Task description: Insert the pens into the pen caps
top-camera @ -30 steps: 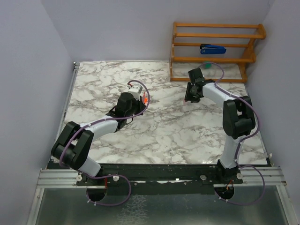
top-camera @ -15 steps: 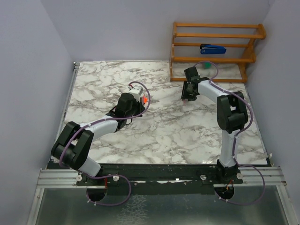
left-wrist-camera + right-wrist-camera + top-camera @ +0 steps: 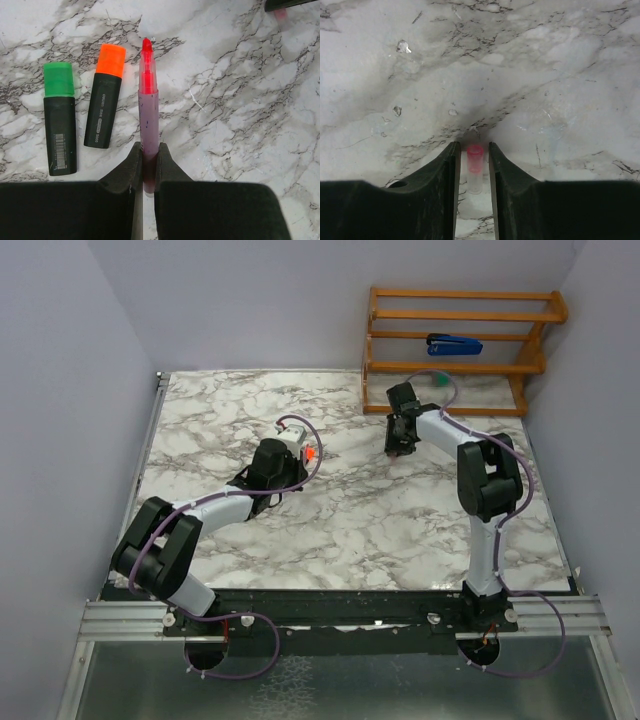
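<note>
The left pincer point(image 3: 146, 150) pinches the tail of a slim pale pink pen point(image 3: 148, 107), its bare red tip pointing forward, ready for capping. The right pincer point(image 3: 474, 147), fingers spread, straddles a tiny clear pink-tipped plastic cap point(image 3: 475, 170) on the marbled desk point(image 3: 560, 75), apparently about to seize it. A green-capped black marker point(image 3: 60, 125) and an orange-capped black marker point(image 3: 104, 110) lie beside the pen, already capped.

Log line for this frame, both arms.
left gripper: shut on pink pen, uncapped | right gripper: open astride pink cap | green marker, orange marker: capped, lying on table
</note>
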`<act>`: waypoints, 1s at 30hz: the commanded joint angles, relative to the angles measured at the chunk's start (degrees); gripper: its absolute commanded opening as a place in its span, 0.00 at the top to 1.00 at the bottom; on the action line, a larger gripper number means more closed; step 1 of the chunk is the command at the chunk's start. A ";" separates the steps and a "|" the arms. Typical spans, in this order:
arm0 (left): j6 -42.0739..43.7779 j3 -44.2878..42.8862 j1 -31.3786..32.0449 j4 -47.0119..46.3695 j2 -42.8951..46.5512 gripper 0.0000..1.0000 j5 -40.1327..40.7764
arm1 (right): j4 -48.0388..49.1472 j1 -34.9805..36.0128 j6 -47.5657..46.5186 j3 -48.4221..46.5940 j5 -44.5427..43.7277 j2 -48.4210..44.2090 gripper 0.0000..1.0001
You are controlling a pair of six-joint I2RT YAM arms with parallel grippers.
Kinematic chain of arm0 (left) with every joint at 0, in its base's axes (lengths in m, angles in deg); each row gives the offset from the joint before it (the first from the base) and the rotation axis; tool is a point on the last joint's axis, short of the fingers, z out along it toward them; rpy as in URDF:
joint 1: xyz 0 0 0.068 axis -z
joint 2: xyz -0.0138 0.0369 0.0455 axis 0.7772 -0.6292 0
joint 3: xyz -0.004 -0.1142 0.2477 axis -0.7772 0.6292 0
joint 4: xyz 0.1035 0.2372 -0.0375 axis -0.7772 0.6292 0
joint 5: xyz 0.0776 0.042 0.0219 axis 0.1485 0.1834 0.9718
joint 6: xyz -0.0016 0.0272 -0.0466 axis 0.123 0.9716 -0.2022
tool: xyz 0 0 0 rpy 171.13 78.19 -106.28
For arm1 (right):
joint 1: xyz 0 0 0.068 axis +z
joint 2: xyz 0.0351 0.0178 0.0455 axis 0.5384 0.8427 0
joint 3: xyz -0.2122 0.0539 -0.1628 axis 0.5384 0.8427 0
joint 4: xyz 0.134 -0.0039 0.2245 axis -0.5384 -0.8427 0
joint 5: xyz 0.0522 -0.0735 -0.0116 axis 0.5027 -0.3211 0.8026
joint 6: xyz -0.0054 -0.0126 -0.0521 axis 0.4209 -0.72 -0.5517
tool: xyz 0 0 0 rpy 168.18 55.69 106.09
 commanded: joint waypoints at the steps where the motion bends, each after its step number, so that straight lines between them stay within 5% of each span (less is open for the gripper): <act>1: 1.11 -1.45 0.21 1.03 -0.65 1.00 1.10 | -3.13 1.44 -1.55 -1.90 -1.97 1.83 0.68; 11: 1.39 -1.18 0.21 1.29 -0.36 1.00 1.12 | -4.33 2.63 -1.63 -1.68 -2.53 2.17 0.69; 23: 1.40 -0.32 0.21 1.04 -0.54 1.00 0.58 | -3.00 2.57 -1.45 -2.01 -3.79 3.29 0.98; 30: 0.83 1.19 0.27 -0.42 -0.29 1.00 -2.37 | 2.00 2.61 -1.67 -0.18 -2.36 0.56 1.00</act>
